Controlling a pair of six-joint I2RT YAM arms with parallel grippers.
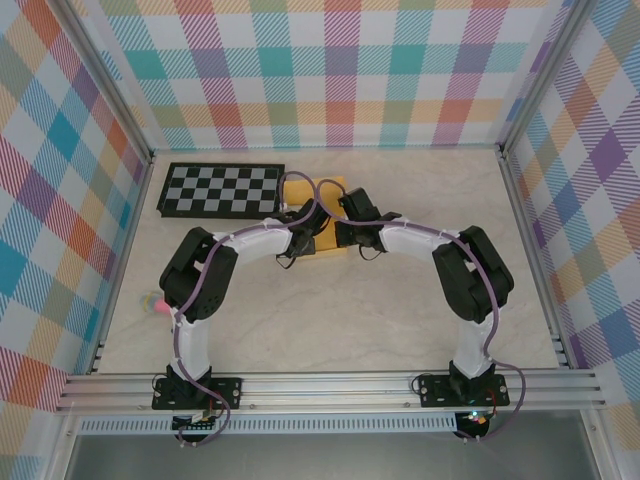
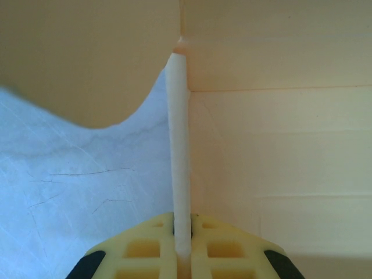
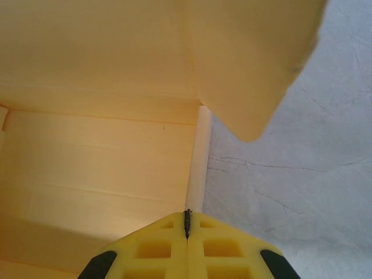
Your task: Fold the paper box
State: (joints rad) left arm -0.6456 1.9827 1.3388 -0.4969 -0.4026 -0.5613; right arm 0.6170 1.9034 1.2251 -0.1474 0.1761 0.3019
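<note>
The paper box (image 1: 328, 240) lies on the counter (image 1: 400, 320) just beside the near right corner of the checkerboard (image 1: 222, 190), partly hidden under the two wrists that meet over it. The left pincer (image 2: 183, 247) is nearly shut, nipping the thin pale edge of an upright box wall, with a rounded flap (image 2: 87, 58) hanging over bare counter on the checkerboard's side. The right pincer (image 3: 187, 224) is pressed fully together, and a second wall edge passes behind its tips. A rounded flap (image 3: 250, 64) juts out on the side away from the checkerboard. Right of and nearer than the checkerboard, the counter lies open up to the frame rails. A small pinkish item (image 1: 150, 300) sits near the left rail.
</note>
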